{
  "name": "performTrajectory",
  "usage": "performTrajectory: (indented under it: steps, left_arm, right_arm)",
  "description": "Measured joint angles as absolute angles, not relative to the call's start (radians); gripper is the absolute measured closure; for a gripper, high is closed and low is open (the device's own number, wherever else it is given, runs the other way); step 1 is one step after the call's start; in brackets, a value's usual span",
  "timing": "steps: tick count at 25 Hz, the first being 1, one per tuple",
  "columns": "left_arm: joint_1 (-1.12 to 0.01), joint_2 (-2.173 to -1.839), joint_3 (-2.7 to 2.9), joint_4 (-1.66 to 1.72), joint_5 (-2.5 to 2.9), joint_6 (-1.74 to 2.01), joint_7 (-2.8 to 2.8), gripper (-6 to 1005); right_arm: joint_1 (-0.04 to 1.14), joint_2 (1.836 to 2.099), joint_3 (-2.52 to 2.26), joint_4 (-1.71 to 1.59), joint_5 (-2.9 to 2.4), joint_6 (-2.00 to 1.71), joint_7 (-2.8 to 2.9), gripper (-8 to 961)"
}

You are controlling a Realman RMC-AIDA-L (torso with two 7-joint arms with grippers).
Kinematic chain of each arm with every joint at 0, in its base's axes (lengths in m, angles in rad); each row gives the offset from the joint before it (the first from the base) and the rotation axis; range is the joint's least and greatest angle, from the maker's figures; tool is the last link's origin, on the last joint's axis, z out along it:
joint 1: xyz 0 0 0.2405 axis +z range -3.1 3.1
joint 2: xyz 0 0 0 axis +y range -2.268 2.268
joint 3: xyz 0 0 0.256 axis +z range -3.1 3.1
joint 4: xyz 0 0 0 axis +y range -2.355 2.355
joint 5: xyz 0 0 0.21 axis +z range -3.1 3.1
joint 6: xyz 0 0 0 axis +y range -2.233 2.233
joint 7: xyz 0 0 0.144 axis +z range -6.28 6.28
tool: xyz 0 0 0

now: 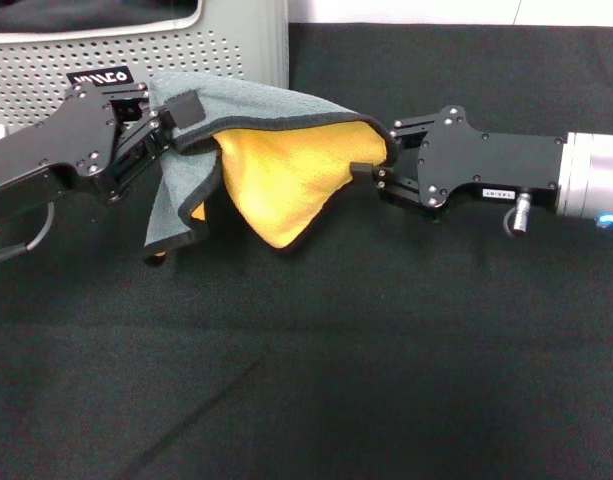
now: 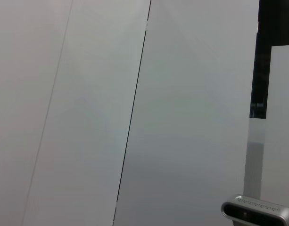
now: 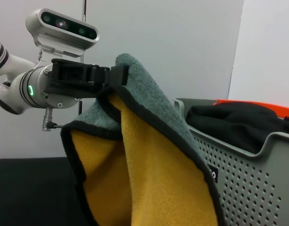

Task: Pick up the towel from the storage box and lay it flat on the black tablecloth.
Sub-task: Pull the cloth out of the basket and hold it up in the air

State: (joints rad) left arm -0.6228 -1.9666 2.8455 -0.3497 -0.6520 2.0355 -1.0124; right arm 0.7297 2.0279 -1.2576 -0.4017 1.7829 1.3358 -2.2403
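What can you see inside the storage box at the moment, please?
Inside the storage box, the right wrist view shows dark black fabric heaped above the rim, with an orange edge behind it. Whatever lies beneath is hidden by the fabric and the perforated walls.

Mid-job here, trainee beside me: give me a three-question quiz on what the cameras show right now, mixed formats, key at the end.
1. True or false: the towel lies flat on the black tablecloth.
2. Which pincers grip the towel? A) left only B) right only C) both
3. Fill in: the towel sides facing up are ____.

Key:
1. False. It hangs in the air between the two arms, sagging in the middle.
2. A. The left pincer pinches one end near the storage box; the right pincer is still closing on the other.
3. Grey and yellow-orange.
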Motion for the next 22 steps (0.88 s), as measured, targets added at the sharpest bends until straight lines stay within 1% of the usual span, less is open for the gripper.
performTrajectory:
  steps: [7,13,18,22]
  left_arm:
    - [-0.621,-1.963,2.845,-0.352,-0.655,2.036,-1.012,945]
    - [-0.619,-1.962,2.844,-0.353,-0.659,2.036,-1.012,945]
    - [-0.615,-1.962,2.844,-0.354,-0.668,2.036,-1.012,945]
    - [-0.615,-1.963,2.844,-0.355,-0.668,2.036,-1.012,945]
  right_arm:
    - [0.719,2.028,-1.258,-0.411,1.792,1.368,-2.238,714]
    - [0.715,2.028,-1.260,-0.411,1.793,1.372,-2.244,763]
    - [0.714,2.028,-1.268,-0.413,1.793,1.368,-2.249,875]
    - [0.707,2.028,-1.268,-0.416,1.793,1.368,-2.267,910]
